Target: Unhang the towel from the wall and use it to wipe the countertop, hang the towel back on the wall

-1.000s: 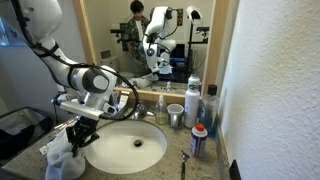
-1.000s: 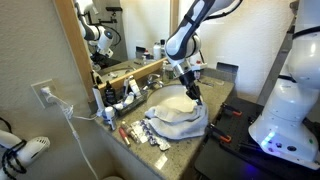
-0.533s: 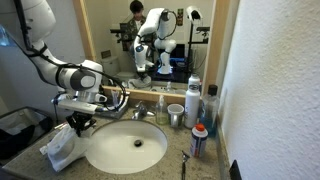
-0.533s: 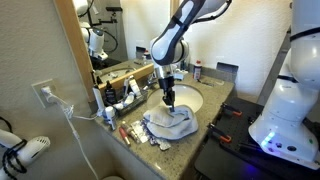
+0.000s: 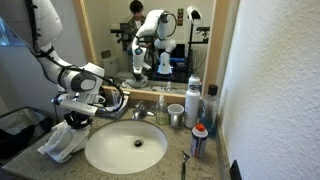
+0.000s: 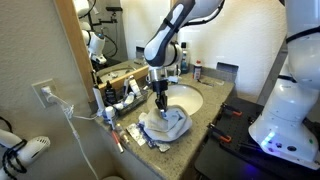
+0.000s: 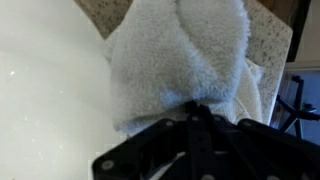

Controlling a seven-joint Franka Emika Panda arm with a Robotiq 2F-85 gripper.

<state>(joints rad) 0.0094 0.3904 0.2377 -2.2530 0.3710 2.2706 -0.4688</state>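
Note:
The off-white terry towel (image 5: 62,143) lies bunched on the speckled countertop (image 6: 205,108) beside the white sink basin (image 5: 125,148). It also shows in an exterior view (image 6: 165,127) and fills the wrist view (image 7: 180,60). My gripper (image 6: 160,103) is shut on a fold of the towel and presses it down at the basin's edge; in an exterior view it sits just above the towel (image 5: 75,120). In the wrist view the black fingers (image 7: 197,108) pinch the cloth. The white wall (image 5: 270,80) stands to one side.
Bottles, a cup (image 5: 176,115) and a tall dispenser (image 5: 193,102) stand behind the basin under the wood-framed mirror (image 5: 150,40). Small items (image 6: 125,132) lie on the counter near the towel. An outlet with a cord (image 6: 45,95) is on the wall.
My gripper has dragged the towel across the counter along the basin's rim toward the mirror; the towel has bunched up smaller and more of the basin shows.

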